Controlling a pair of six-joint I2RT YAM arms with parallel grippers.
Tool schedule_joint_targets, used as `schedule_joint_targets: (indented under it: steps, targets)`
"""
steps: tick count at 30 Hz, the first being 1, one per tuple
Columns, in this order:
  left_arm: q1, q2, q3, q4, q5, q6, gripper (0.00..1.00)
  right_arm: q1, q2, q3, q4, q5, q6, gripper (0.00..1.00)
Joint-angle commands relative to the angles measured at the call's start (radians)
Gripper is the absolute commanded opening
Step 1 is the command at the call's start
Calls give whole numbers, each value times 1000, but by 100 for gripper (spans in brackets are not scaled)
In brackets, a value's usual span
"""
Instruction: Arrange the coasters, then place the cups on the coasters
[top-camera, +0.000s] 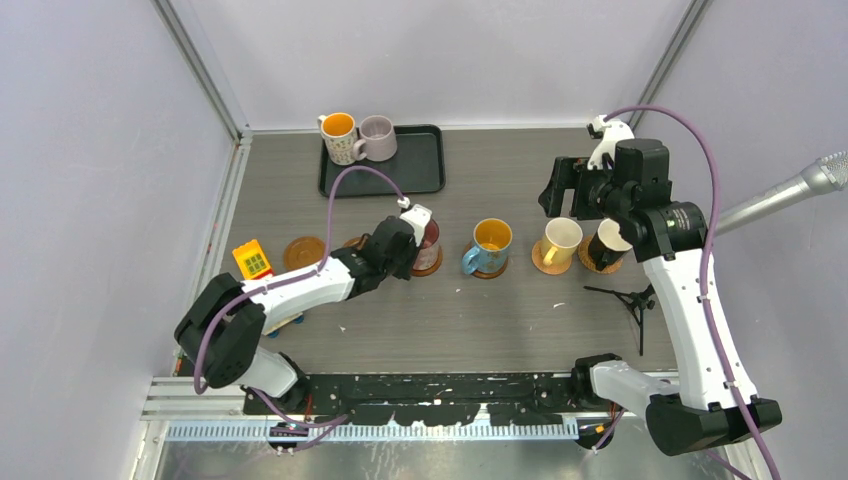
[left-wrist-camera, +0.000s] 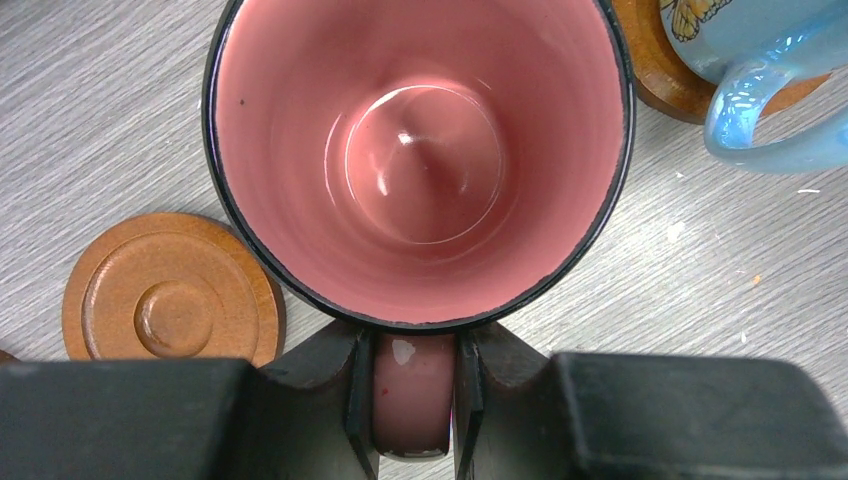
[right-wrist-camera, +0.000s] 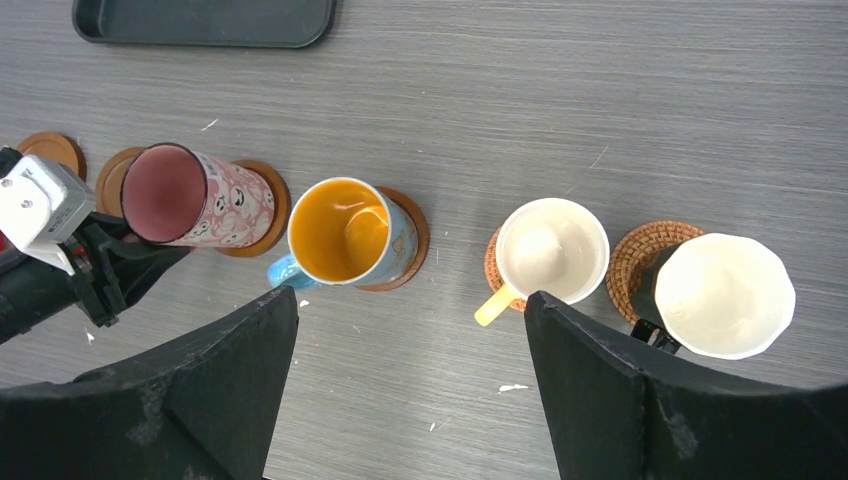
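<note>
We see a grey, wood-grained tabletop (top-camera: 500, 330). The tray (top-camera: 400, 180) at eleven o'clock is black. On it stand a lilac mug (top-camera: 377, 138) and a white mug (top-camera: 338, 135) with small coloured motifs and an orange inside. The pink mug (right-wrist-camera: 215, 200) carries black-and-white panda faces, a black rim and a pink inside. At its three o'clock the blue mug (right-wrist-camera: 350, 232) is orange inside, with a yellow butterfly. The cream mug (right-wrist-camera: 552, 250) has a yellow handle. The black mug (right-wrist-camera: 725, 295) is white inside, and its coaster (right-wrist-camera: 635, 255) looks woven. The bare coaster (left-wrist-camera: 170, 300) is brown with concentric rings. The block (top-camera: 253, 260) is mainly yellow. The left fingers (left-wrist-camera: 310, 385) are black.
</note>
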Motion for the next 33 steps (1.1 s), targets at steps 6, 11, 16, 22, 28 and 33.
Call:
schedule_joint_targets:
  steps: [6,11,16,22,28,33]
  targets:
    - [-2,-17,3,106,25,-45,28,-4,-17,-3,20,9,-6,88]
    - [-3,-55,-17,63,57,-62,42,-6,-21,-6,23,8,-4,88]
    - [-17,-93,-6,-6,74,-70,54,-7,-21,-8,24,-3,7,88]
    - [-20,-172,23,-138,97,-54,68,-7,-19,-5,27,-10,8,88]
    - [7,-300,126,-335,191,12,87,-7,-17,-7,30,-22,10,88]
    - [175,-262,324,-455,415,73,96,-6,-6,2,34,-33,17,88]
